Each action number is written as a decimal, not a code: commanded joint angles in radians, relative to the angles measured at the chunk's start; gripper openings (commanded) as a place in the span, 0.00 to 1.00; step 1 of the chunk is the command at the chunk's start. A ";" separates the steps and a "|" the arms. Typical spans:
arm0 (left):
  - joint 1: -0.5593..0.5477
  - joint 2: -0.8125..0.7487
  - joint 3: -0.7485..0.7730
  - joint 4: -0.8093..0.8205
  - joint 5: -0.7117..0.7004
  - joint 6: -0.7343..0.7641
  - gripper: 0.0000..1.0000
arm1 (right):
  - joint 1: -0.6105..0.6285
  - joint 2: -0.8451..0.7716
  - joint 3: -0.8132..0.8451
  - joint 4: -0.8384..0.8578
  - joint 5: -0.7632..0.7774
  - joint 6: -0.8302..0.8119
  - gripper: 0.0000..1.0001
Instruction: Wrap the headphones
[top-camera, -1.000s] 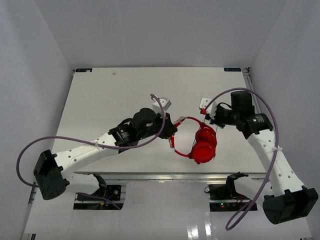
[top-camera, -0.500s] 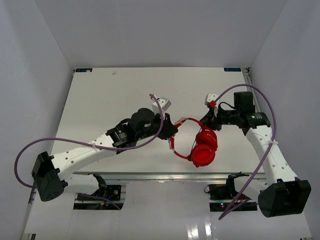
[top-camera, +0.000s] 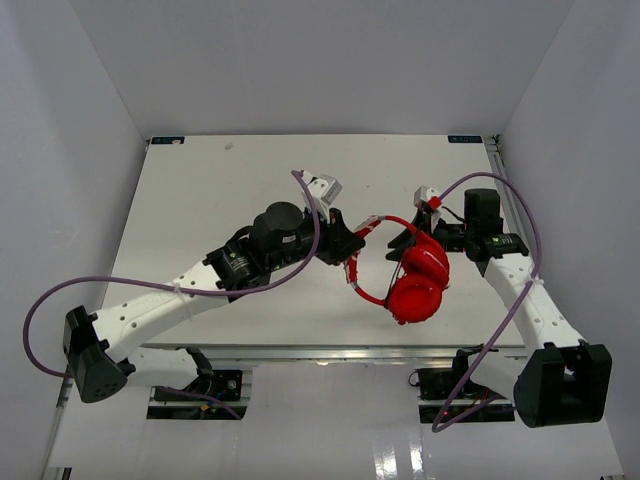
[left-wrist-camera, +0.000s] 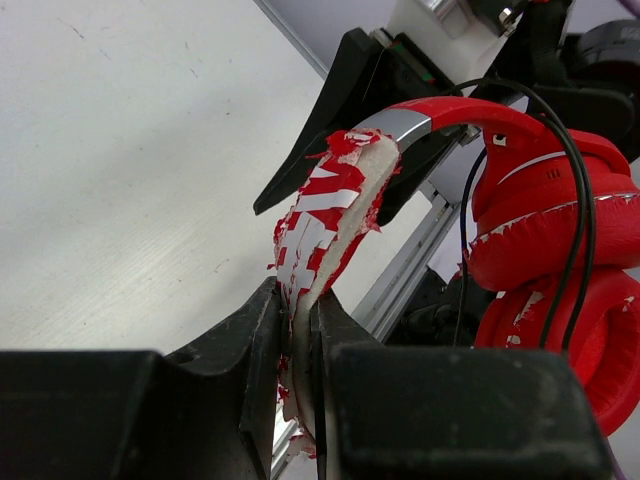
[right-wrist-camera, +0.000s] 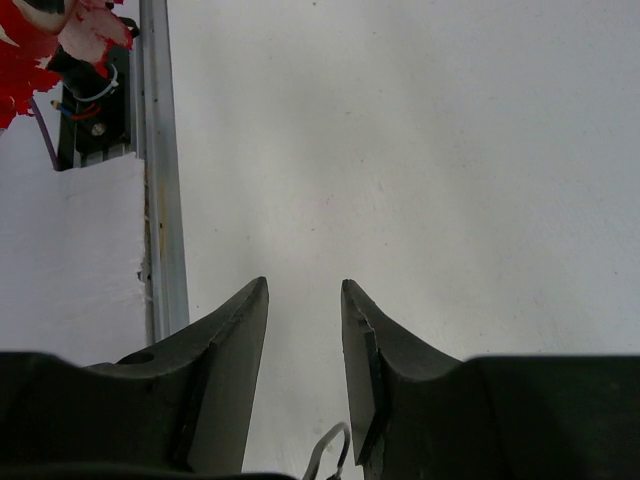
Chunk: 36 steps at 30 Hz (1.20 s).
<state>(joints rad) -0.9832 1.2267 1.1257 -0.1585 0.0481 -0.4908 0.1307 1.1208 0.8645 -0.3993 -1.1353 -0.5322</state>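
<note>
The red headphones (top-camera: 414, 296) hang well above the table's front middle, earcups stacked, headband (top-camera: 378, 221) arching left. My left gripper (top-camera: 346, 250) is shut on the peeling red-and-white headband padding (left-wrist-camera: 325, 215); the jaws pinch it flat. In the left wrist view the earcups (left-wrist-camera: 545, 235) hang to the right, and the thin dark cable (left-wrist-camera: 582, 200) runs over them. My right gripper (top-camera: 401, 239) is open, right beside the headband's far end, with nothing between its fingers (right-wrist-camera: 304, 292). A thin pale wire loop (right-wrist-camera: 333, 452) shows at the base of its jaws.
The white table (top-camera: 220, 200) is boxed in by grey walls on three sides. A metal rail (right-wrist-camera: 160, 180) runs along its front edge. Purple robot cables (top-camera: 305, 215) loop above both arms. Arm bases and electronics (top-camera: 200, 385) sit below the front edge.
My left gripper has raised and carried the headband a little up and right. My right gripper has swung left and closer to the headband; the earcups shifted slightly right.
</note>
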 joint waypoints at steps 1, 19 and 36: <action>-0.003 -0.070 0.063 0.046 -0.030 -0.042 0.00 | -0.007 0.003 -0.050 0.176 -0.086 0.129 0.42; -0.004 -0.158 0.086 0.056 -0.312 -0.104 0.00 | -0.020 -0.045 -0.172 0.232 -0.118 0.149 0.43; -0.003 -0.164 0.099 0.056 -0.489 -0.154 0.00 | -0.017 -0.083 -0.126 0.112 -0.125 0.080 0.11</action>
<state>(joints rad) -0.9840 1.1126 1.1687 -0.1799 -0.3366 -0.5687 0.1169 1.0716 0.6965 -0.2161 -1.2464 -0.3979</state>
